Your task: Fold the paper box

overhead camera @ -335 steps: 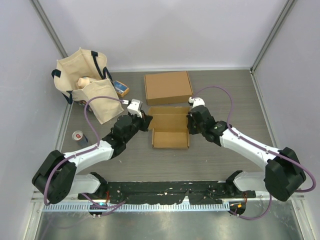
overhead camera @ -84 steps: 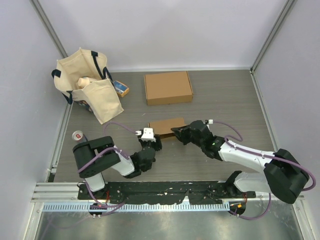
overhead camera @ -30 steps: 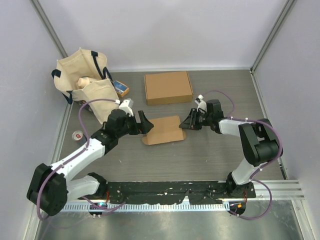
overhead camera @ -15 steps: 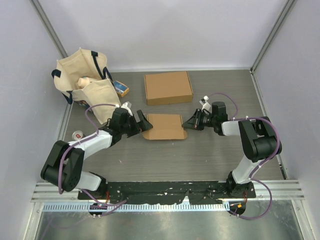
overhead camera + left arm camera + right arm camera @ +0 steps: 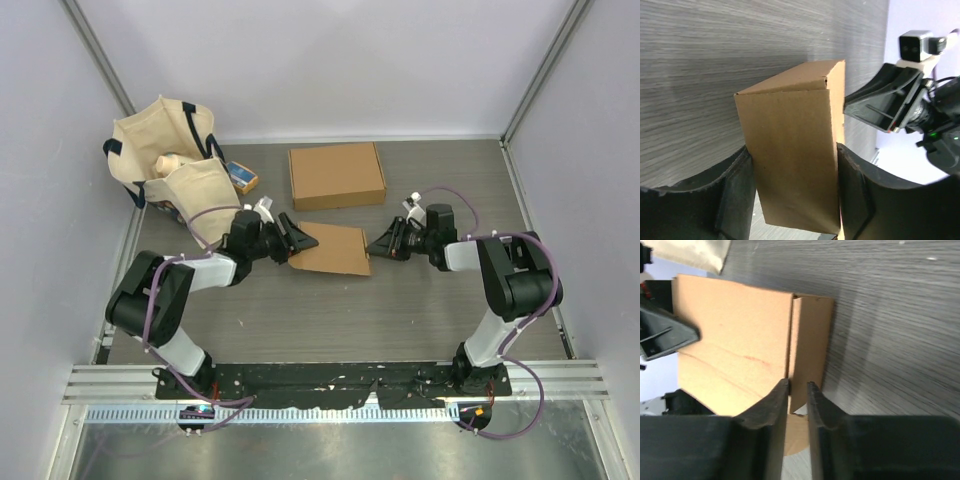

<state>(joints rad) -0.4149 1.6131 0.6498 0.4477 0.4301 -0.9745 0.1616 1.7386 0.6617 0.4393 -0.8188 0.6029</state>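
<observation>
Paper box (image 5: 333, 250) has the lid down, but its front flap still sticks out. It sits mid-table (image 5: 440, 310) between your two arms, a bit askew to the table edge.

Your L gripper (image 5: 298, 243) is at the box's left end. L wrist view shows both fingers (image 5: 732, 192) flat against opposite sides of the box, so it's grasping the box across its thickness.

Your R gripper (image 5: 377, 247) is at the right end, tips against the end face by a corner seam. R fingers (image 5: 771, 410) are nearly together with a thin slit left between them. Cardboard colour shows in the slit (can't tell if a flap is really pinched or just lies behind).

Can't tell from the top view whether the box rests on the table or is slightly raised.

A second cardboard box (image 5: 336, 175), flat & closed, lies farther back, apart from the first. A cloth tote bag (image 5: 165, 160) stands open in the far-left corner w/ sth pale inside. A small blue-and-orange pack (image 5: 241, 177) lies just beside the bag.
</observation>
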